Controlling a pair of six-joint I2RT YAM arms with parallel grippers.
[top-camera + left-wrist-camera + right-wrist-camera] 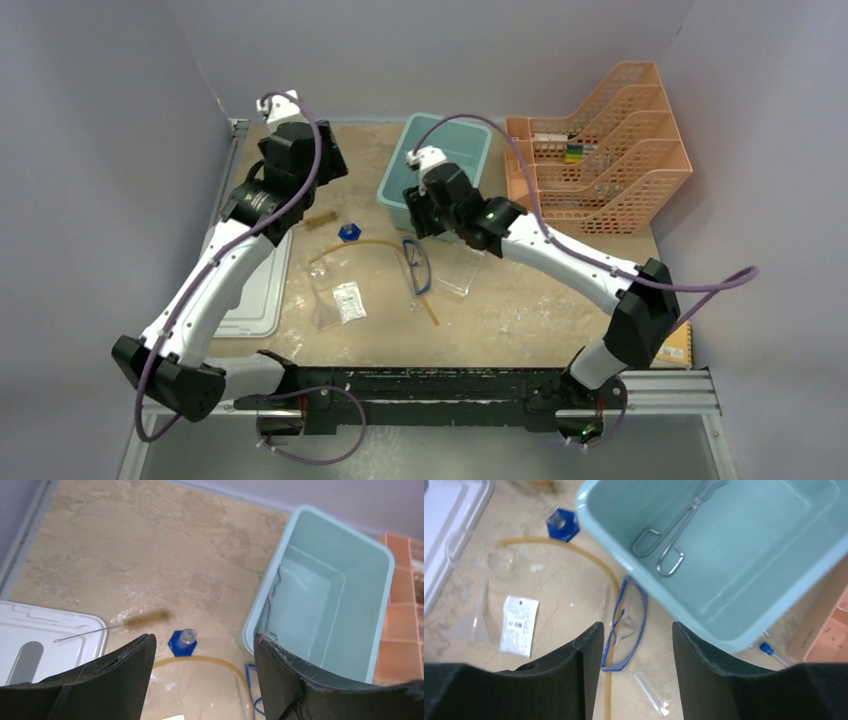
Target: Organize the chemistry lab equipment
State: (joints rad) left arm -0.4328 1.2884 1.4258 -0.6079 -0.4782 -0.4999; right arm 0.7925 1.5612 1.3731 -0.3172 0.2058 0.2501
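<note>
Tan tabletop (500,310), grey walls behind. Left gripper (202,641) hung with jaws apart, nothing between them, above blue-based clear cylinder (182,642); brush (145,619) lay left of centre in its view. Right gripper (636,627) was spread and empty too, over goggles (640,602) beside teal bin (749,555). Tongs (669,530) lay inside bin, top of frame. Amber tube (574,550) curved past goggles; packet (518,625) sat lower left. Orange tray (600,150) stood upper right in overhead view.

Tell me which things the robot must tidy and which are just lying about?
To tidy: metal tongs, blue-framed clear goggles, amber rubber tube, thin wire brush, small white plastic packet.
Lying about: orange mesh tiered tray, small yellow notebook.
</note>
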